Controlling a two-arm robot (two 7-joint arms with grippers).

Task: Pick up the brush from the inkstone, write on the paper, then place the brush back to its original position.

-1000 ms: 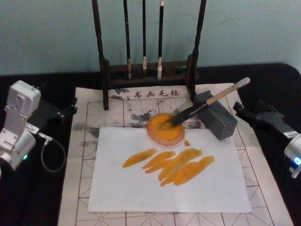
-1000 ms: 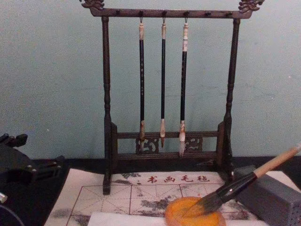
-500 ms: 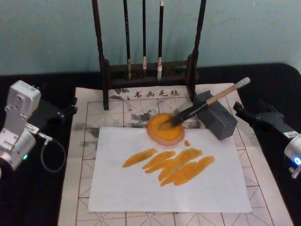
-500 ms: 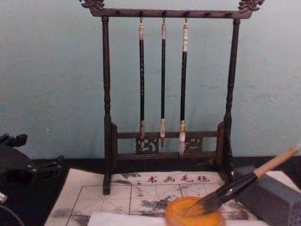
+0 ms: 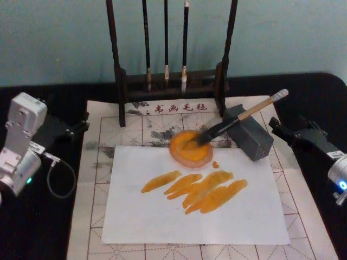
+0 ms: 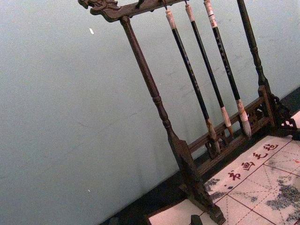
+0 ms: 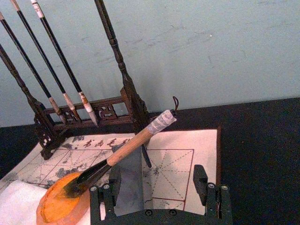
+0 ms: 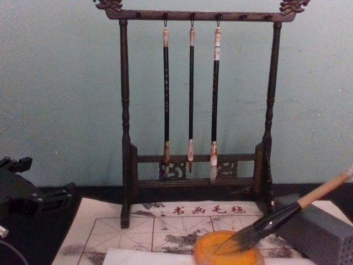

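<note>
**Brush at rest on the inkstone**

Against a pale teal wall, a black table (image 5: 43,227) carries a gridded cream mat (image 5: 92,216). The brush (image 5: 238,115) leans on a grey block (image 5: 250,140), its tuft in the round orange inkstone (image 5: 190,154). Orange strokes mark the white paper (image 5: 244,216). The right gripper (image 7: 159,190), jaws wide and empty, sits just right of the block; the left gripper (image 5: 81,125) is parked at the mat's left edge, its jaws wide open.

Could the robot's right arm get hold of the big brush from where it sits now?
Probably yes. The right gripper, jaws open, sits just right of the brush, whose handle leans over the grey block toward it, nothing between.

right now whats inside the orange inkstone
The brush rests with its dark tuft in the inkstone, handle propped on the grey block. The tuft hides the dish beneath it.
</note>
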